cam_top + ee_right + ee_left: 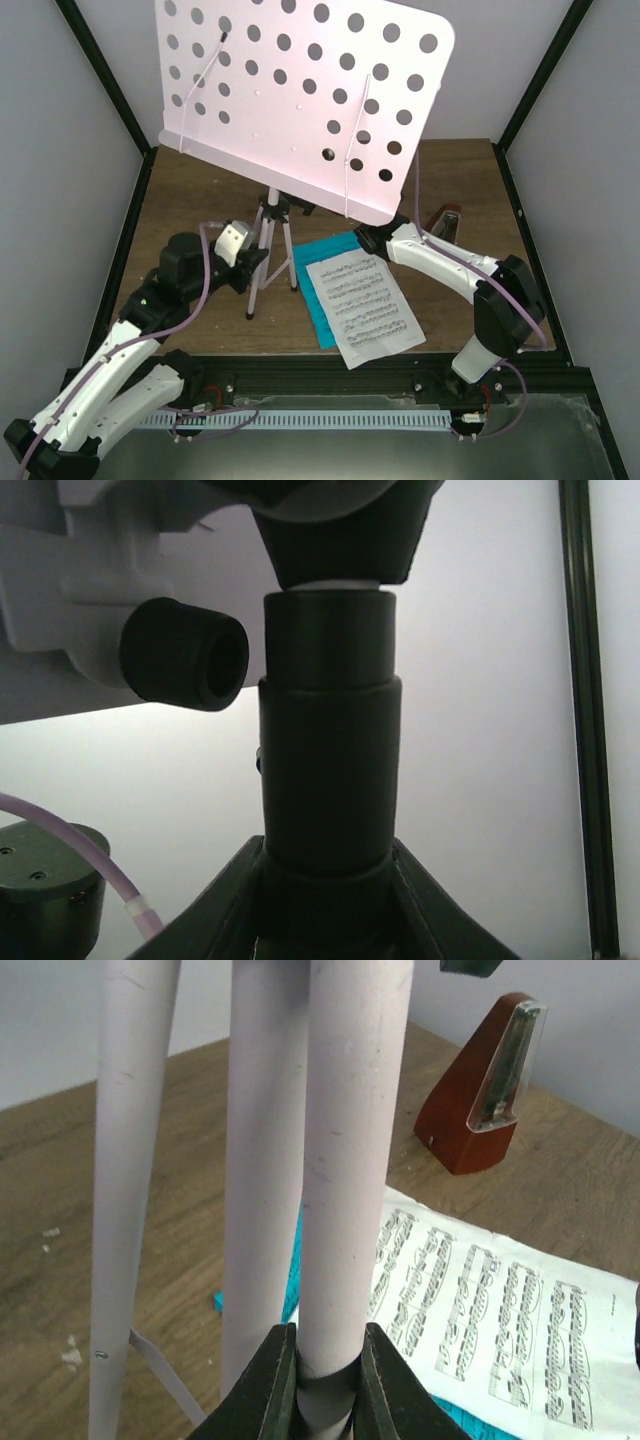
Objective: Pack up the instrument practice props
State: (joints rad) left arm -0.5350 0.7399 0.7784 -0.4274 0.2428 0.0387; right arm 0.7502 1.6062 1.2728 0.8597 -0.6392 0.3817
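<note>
The pale pink music stand's hole-dotted desk (300, 100) fills the upper middle; its tripod (272, 250) stands on the table. My left gripper (327, 1370) is shut on one pink tripod leg (350, 1160); it also shows in the top view (252, 265). My right gripper (330, 880) is shut on the stand's black collar (330, 770) under the desk; from above its tip (368, 240) is partly hidden by the desk. A white music sheet (362, 308) lies on a cyan sheet (322, 290). The brown metronome (478, 1090) stands at back right, also in the top view (445, 222).
A black knob (185, 653) sticks out beside the collar. The brown table (200, 190) is walled by white panels with black frame bars (100, 70). A grey tray with a white slotted rail (330, 420) lies at the near edge between the arm bases.
</note>
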